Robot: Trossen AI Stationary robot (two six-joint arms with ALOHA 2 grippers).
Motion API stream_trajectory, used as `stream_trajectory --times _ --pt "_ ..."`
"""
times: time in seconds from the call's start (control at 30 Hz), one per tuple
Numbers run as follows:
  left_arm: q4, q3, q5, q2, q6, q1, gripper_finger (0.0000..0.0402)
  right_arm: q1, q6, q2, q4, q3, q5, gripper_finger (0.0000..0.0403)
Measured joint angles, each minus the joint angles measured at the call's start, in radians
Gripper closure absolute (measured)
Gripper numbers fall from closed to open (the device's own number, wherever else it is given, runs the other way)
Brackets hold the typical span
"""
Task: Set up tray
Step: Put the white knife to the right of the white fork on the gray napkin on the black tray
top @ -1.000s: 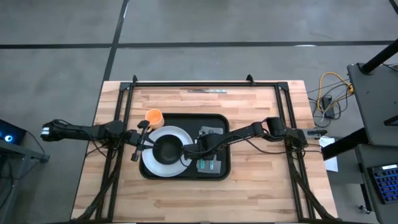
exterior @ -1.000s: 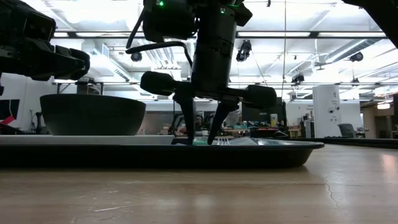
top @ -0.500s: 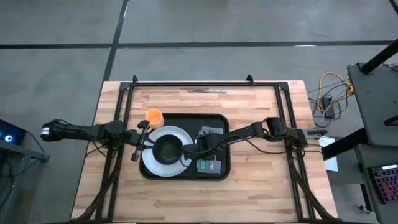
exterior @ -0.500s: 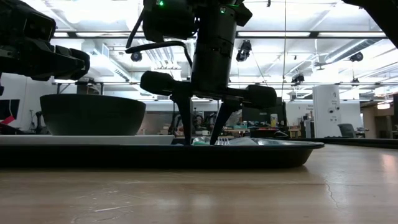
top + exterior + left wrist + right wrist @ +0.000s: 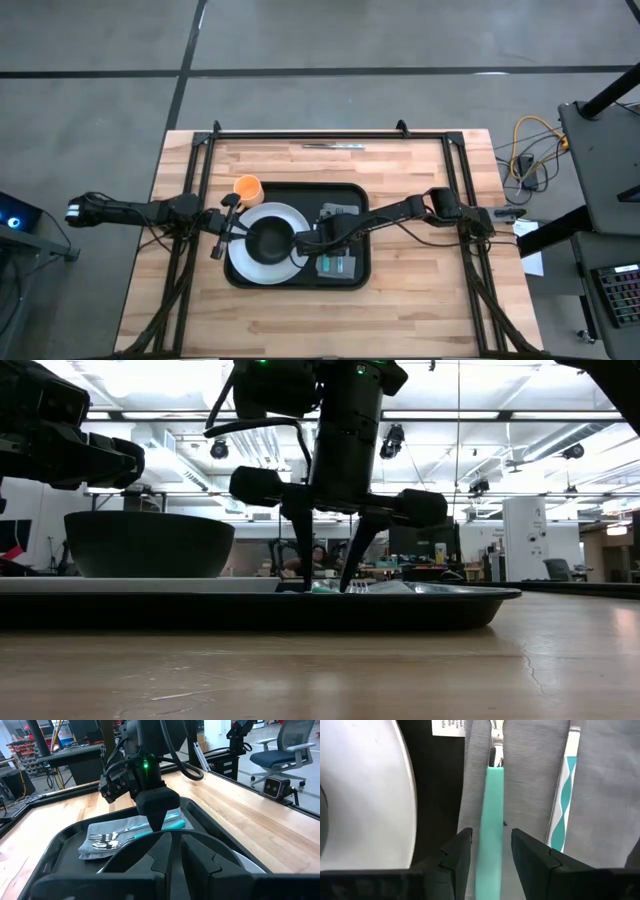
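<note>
Teal handle [image 5: 489, 820] runs between right tool's [image 5: 487, 851] spread fingers, end unseen.

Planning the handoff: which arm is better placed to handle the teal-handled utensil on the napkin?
Right. Its claw is open astride the teal handle on the grey napkin. The left claw sits at the plate, farther off.

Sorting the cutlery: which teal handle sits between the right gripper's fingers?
The plain solid-teal handle, flanked by the open fingers; the wavy-patterned handle lies off to one side.
</note>
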Motion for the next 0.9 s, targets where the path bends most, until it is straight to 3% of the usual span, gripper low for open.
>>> stream_trajectory --times 0.33,0.67,0.9 --pt "0.000 0.000 0.000 0.000 0.000 0.000 0.0379 -0.042 -0.151 -0.005 -0.027 0.000 0.000 0.0282" --pt "0.000 0.000 0.000 0.000 0.000 0.000 0.0379 -0.164 -0.459 -0.088 -0.050 0.000 0.067 0.0282" --pt "0.000 0.000 0.000 0.000 0.000 0.000 0.0379 -0.283 -0.702 -0.098 -0.051 0.000 0.058 0.0282"
